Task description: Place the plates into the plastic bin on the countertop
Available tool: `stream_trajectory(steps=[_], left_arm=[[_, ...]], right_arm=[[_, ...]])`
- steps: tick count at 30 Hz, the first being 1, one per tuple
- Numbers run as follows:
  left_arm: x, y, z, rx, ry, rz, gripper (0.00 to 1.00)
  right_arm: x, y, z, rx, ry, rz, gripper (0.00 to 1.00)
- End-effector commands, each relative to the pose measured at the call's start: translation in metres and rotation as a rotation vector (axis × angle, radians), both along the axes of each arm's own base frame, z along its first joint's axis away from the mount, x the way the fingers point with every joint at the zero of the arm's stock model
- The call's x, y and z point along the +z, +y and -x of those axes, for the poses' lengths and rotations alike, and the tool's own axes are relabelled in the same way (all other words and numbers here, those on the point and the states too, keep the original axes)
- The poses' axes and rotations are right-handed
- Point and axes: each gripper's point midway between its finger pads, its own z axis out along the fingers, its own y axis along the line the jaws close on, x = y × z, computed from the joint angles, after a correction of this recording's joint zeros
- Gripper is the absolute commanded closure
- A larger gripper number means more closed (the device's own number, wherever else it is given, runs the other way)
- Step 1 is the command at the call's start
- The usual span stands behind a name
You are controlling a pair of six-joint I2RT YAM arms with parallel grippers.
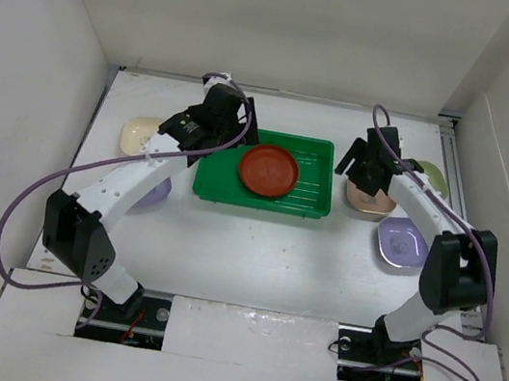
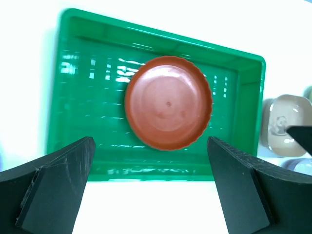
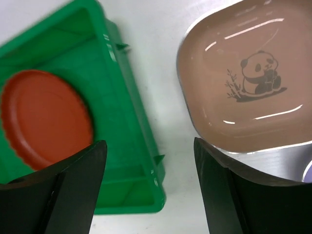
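A round reddish-brown plate (image 1: 269, 170) (image 2: 168, 108) (image 3: 46, 119) lies flat in the green plastic bin (image 1: 308, 204) (image 2: 146, 168) (image 3: 126, 122). My left gripper (image 1: 242, 138) (image 2: 151, 165) hovers at the bin's left end, open, with nothing between its fingers. My right gripper (image 1: 353, 171) (image 3: 150, 165) stands open over the gap between the bin's right end and a pinkish-tan plate with a panda print (image 1: 370, 202) (image 3: 243, 83). Its right finger is close to that plate's edge and holds nothing.
More plates lie on the white countertop (image 1: 264, 251): a lavender one (image 1: 402, 243) and a light green one (image 1: 433, 176) on the right, a cream one (image 1: 139, 135) on the left, and a lavender one (image 1: 158, 192) partly under my left arm. White walls enclose the surface.
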Motion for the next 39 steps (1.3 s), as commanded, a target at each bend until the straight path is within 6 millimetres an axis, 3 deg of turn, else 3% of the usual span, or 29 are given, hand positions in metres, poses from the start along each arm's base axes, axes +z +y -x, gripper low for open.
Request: stream_trajectory(steps=[1,6,13,18,22,27,30,36,37,39], left_arm=[[0.008,0.028,0.018,0.031,0.001,-0.098,0.00],[0.018,0.051,0.038,0.056,-0.024,-0.100,0.00],[0.025,0.071,0.051,0.079,-0.054,-0.110,0.00],[0.018,0.073,0.055,0.078,-0.041,-0.118,0.00],[0.012,0.074,0.058,0.077,-0.031,-0.124,0.00],[0.009,0.074,0.057,0.077,-0.023,-0.129,0.00],[0.009,0.074,0.057,0.077,-0.023,-0.129,0.00],[0.009,0.074,0.057,0.077,-0.023,-0.129,0.00],[0.009,0.074,0.057,0.077,-0.023,-0.129,0.00],[0.009,0.074,0.057,0.077,-0.023,-0.129,0.00]], right_arm=[[0.004,-0.004,-0.024,-0.043,-0.063,-0.002,0.24],[-0.040,0.000,-0.029,-0.045,0.027,0.008,0.26],[-0.066,-0.008,-0.037,-0.086,0.072,0.057,0.26],[-0.081,-0.016,-0.037,-0.107,0.101,0.080,0.26],[-0.076,-0.015,-0.031,-0.100,0.089,0.066,0.27],[-0.039,-0.010,-0.024,-0.071,0.016,-0.003,0.27],[-0.036,-0.027,-0.021,-0.114,0.016,0.020,0.25],[-0.051,-0.030,-0.033,-0.117,0.052,0.036,0.25],[-0.066,-0.030,-0.032,-0.108,0.086,0.051,0.27],[-0.073,-0.034,-0.036,-0.117,0.100,0.054,0.29]])
